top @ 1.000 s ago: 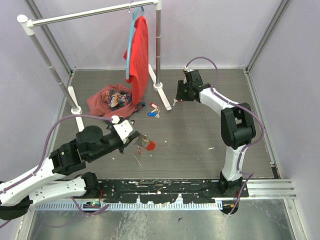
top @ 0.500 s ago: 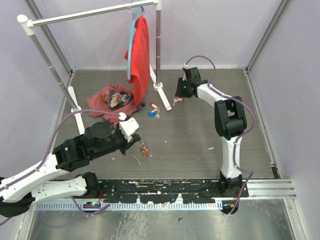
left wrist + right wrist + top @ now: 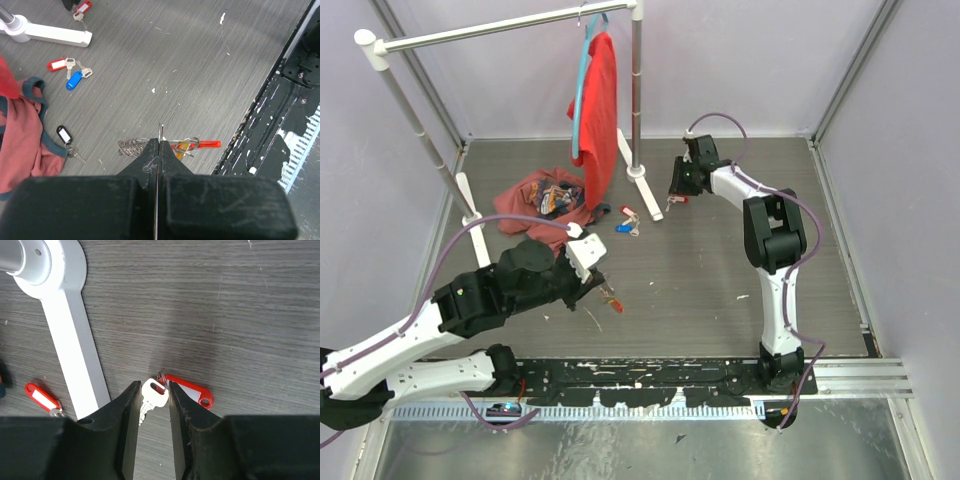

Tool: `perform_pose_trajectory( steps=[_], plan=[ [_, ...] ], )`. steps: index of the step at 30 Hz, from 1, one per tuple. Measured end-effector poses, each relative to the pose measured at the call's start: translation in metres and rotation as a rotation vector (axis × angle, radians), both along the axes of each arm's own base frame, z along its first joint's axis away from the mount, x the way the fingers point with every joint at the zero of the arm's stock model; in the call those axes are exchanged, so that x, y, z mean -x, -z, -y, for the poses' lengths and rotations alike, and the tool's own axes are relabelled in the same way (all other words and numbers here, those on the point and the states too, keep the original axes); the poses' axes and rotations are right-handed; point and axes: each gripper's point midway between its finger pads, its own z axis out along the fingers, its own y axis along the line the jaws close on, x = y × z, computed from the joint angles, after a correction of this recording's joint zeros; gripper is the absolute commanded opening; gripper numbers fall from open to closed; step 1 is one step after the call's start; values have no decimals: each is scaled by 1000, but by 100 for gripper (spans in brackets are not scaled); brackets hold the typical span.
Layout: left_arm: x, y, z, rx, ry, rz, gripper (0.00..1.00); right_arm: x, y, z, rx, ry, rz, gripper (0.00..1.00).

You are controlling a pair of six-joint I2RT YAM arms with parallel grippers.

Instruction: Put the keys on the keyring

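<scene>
Keyring (image 3: 189,144) hangs above the tabletop (image 3: 200,60), pinched in the closed left end effector (image 3: 159,142); looks like no keys threaded yet. Right end effector (image 3: 152,389) is narrow around the red-tagged key (image 3: 154,400), grip unclear. Blue-tagged key (image 3: 74,80) is loose.

Both arms are reaching away from their bases.
The left arm (image 3: 470,300) is lying low toward the frame's centre, its left gripper (image 3: 159,145) pressing both fingers flat together. The right arm (image 3: 775,240) is folding at the elbow, its right gripper (image 3: 151,386) pointing down with fingers (image 3: 129,405) slightly parted.
</scene>
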Motion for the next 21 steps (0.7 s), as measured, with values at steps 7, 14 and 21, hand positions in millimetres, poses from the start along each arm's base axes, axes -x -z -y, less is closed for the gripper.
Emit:
perform_pose_trajectory(
  steps=[7,14,21],
  plan=[
    [1,0,-1,0,0,-1,0,3,12,1,10,-1,-32,32],
    [1,0,-1,-2,2,-3,0,2,14,-1,6,-9,-35,25],
    [2,1,-1,-2,7,-5,0,2,18,-2,3,-14,-43,22]
  ],
)
